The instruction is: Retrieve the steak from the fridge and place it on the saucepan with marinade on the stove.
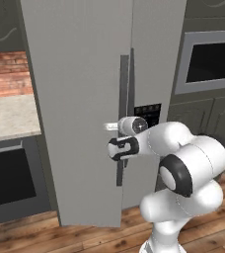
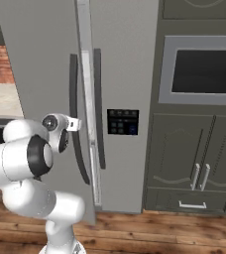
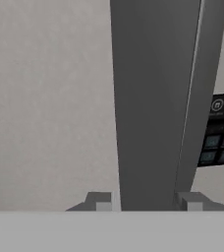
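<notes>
Dark cabinets (image 2: 184, 149), built-in wall oven (image 2: 204, 69), wood plank floor (image 2: 159, 233), brick backsplash (image 1: 6, 74), pale countertop (image 1: 8, 116)

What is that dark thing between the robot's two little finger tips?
In the hand view, the left fridge door's long dark vertical handle stands between the tool's finger tips, one on each side.

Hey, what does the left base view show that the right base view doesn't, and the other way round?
Left base view: a dark-windowed oven front seen broadly under the counter.
Right base view: the metal cabinet handles and the drawer pull below the wall oven.
Both: the fridge, its dispenser panel, the wall oven, the brick wall, and the gripper closed around the left door handle.
</notes>
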Controlling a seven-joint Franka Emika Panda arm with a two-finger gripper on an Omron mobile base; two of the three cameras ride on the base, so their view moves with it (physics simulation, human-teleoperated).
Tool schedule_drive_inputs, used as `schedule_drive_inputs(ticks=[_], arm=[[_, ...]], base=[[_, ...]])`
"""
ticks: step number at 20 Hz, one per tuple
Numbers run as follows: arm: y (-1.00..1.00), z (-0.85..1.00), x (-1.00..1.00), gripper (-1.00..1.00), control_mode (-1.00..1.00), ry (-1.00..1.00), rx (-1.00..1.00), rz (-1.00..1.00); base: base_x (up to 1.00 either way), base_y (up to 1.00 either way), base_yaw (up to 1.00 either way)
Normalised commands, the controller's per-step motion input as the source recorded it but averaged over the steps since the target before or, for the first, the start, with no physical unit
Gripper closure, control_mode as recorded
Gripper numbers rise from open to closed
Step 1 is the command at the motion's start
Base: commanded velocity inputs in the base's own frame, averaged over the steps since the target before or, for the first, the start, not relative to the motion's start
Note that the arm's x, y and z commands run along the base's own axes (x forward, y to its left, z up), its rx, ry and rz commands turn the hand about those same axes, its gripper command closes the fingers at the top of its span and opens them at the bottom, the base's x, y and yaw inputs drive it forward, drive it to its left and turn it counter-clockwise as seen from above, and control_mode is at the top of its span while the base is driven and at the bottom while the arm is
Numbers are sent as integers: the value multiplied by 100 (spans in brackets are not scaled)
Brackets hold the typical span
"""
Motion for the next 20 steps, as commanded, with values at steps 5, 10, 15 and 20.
schedule_drive_inputs(ticks=[5, 10, 15, 20], arm=[[100, 0, -61, 100, -100, -1, 0, -9], [100, 2, -62, 100, -100, 0, 0, -15], [100, 36, -59, -100, -100, 2, 0, -17], [62, 77, -80, -100, -100, 9, 0, -12]], base=[[0, 0, 0], [0, 0, 0], [0, 0, 0], [0, 0, 0]])
